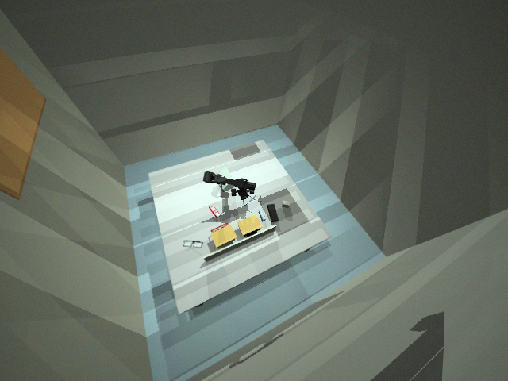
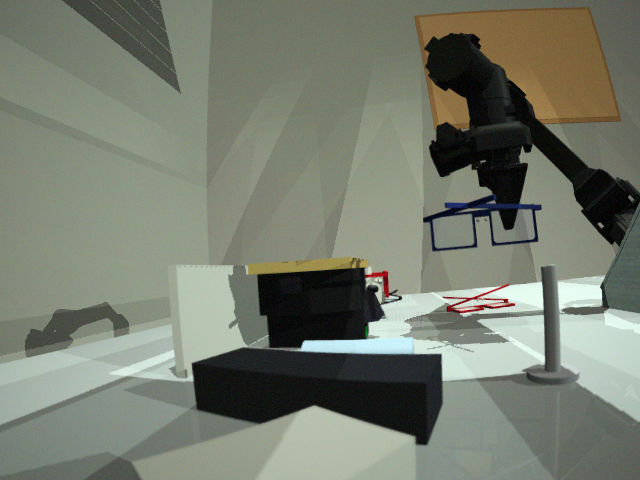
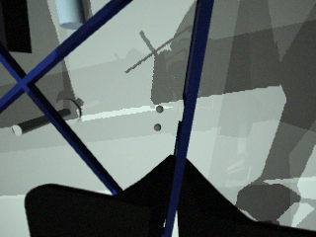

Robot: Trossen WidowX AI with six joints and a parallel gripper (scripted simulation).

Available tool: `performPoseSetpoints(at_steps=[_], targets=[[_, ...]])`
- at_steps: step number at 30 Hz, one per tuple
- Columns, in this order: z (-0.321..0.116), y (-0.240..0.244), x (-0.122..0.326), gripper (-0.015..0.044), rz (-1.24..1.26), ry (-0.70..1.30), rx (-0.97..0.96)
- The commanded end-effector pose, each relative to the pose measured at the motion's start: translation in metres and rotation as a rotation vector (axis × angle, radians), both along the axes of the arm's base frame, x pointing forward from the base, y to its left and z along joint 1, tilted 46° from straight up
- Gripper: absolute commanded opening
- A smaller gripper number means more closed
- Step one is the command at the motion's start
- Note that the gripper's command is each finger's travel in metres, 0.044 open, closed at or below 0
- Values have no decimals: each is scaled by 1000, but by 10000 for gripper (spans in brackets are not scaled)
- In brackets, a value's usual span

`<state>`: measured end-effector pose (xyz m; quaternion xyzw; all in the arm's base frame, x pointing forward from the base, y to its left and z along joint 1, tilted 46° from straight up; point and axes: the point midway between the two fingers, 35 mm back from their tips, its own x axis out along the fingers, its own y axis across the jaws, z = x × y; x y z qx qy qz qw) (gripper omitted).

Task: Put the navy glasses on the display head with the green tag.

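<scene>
Nearest the exterior camera, a pale block (image 1: 286, 203) (image 2: 336, 439) sits by a black case (image 1: 272, 213) (image 2: 315, 369) (image 3: 17, 30); a light-blue tube (image 1: 262, 215) (image 2: 356, 345) (image 3: 71, 15) lies behind, a grey post (image 1: 259, 199) (image 2: 551, 320) (image 3: 44, 122) to one side. Next, the near head (image 1: 249, 225) (image 2: 310, 299), yellow-topped; a sliver of green (image 2: 366, 330) low at its front is probably the tag, so I take this as the target. Beyond it, the other head (image 1: 223, 236) wears red glasses (image 1: 219, 227) (image 2: 386, 284). The navy glasses (image 1: 249, 201) (image 2: 481, 212) (image 3: 195, 74) are in the air, well apart from both heads, lenses hanging below the frame's top edge, temples crossing. Claw (image 1: 244, 198) (image 2: 509, 227) (image 3: 176, 161): closed on the frame, off-centre along the front. Step in hand, judged: carry, after pickup. Next move: bring the glasses level to the near head, temples facing it, then ease the bridge onto the nose. Off-centre grip may let them yaw; crossed temples may snag. Writing: no brand or lettering legible; the tag shows colour only.
</scene>
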<state>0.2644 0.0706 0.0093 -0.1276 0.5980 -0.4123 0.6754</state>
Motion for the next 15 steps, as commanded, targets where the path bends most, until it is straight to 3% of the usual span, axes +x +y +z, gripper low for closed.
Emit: performPoseSetpoints(at_steps=[1,15], targets=[[-15,17,1,0,-36,-32,1],[-70,73,-3,0,-175,-171,-6]])
